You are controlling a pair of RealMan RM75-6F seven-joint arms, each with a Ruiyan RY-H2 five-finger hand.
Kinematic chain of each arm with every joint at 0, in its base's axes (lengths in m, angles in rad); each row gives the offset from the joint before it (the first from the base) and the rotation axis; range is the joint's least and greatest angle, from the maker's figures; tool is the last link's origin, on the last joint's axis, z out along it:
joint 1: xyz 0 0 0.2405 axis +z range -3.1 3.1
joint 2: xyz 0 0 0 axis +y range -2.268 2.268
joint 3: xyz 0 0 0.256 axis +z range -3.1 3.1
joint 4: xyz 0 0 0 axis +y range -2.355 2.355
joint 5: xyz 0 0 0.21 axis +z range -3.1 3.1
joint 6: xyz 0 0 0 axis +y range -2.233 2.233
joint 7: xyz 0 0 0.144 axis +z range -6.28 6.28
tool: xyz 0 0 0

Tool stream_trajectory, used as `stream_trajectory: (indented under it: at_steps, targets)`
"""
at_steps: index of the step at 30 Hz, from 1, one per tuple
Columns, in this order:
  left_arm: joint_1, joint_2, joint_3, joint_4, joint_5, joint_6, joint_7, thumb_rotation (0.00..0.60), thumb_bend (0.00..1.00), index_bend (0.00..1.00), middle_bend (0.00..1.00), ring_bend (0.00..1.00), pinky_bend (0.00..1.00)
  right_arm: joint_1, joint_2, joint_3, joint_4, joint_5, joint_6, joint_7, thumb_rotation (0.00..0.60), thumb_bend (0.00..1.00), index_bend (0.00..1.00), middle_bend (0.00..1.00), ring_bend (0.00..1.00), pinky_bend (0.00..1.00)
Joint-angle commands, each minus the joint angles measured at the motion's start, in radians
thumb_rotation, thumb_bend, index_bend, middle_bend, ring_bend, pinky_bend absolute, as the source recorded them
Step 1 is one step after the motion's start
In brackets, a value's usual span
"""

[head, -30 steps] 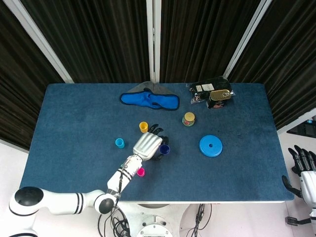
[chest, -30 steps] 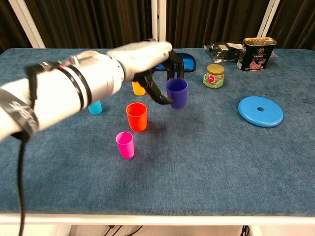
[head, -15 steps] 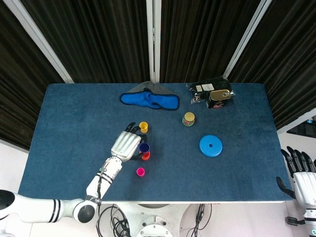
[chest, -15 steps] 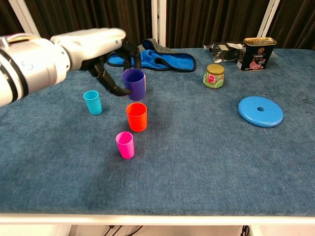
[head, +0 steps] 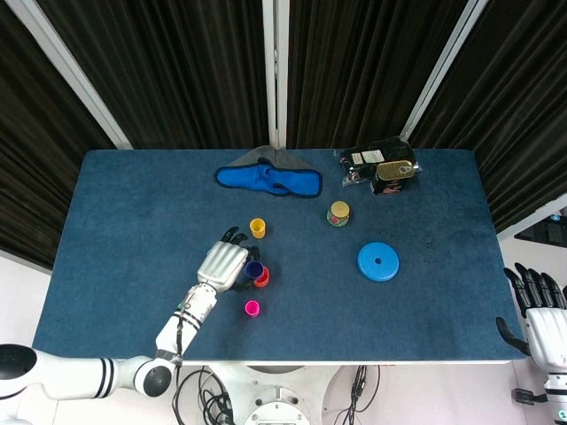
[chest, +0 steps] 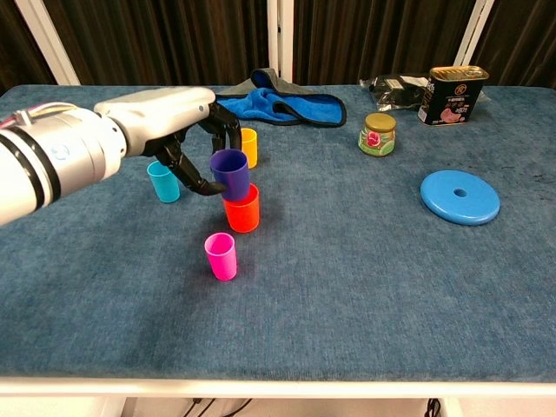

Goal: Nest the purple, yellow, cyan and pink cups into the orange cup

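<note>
Purple cup (chest: 230,171) in left hand (chest: 178,130)

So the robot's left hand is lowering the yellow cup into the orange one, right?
Not quite: the left hand is lowering the purple cup into the orange cup, as the chest view shows. The yellow cup stands apart behind them.

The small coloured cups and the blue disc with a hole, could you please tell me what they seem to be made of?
The purple cup held by the left robot hand, like the orange cup and pink cup, looks like moulded plastic: uniform saturated colour, thin smooth walls. The flat blue disc also looks plastic, smooth with a soft sheen, though rubber is possible.
</note>
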Motion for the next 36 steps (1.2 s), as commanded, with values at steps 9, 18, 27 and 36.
stream_trajectory:
  at_steps: [9,18,27,36]
  targets:
    - [-0.006,-0.016,0.010,0.029,0.000,-0.040,-0.010,0.600,0.27,0.27,0.30,0.10,0.07,-0.001,-0.001,0.004,0.020,0.010,-0.002,0.026,0.600,0.29,0.00,0.00,0.00,0.00]
    - [-0.012,-0.005,-0.012,0.015,0.034,-0.025,-0.018,0.600,0.26,0.16,0.25,0.08,0.07,-0.002,-0.001,0.004,0.027,0.009,0.001,0.034,0.600,0.29,0.00,0.00,0.00,0.00]
    - [-0.083,-0.058,-0.118,0.222,0.011,-0.078,-0.079,0.600,0.25,0.17,0.24,0.08,0.07,-0.009,0.006,0.004,0.016,0.006,0.015,0.036,0.600,0.29,0.00,0.00,0.00,0.00]
    - [-0.136,-0.152,-0.131,0.511,-0.033,-0.203,-0.151,0.600,0.24,0.19,0.22,0.08,0.07,-0.006,0.018,0.005,-0.002,0.006,0.011,0.025,0.600,0.29,0.00,0.00,0.00,0.00]
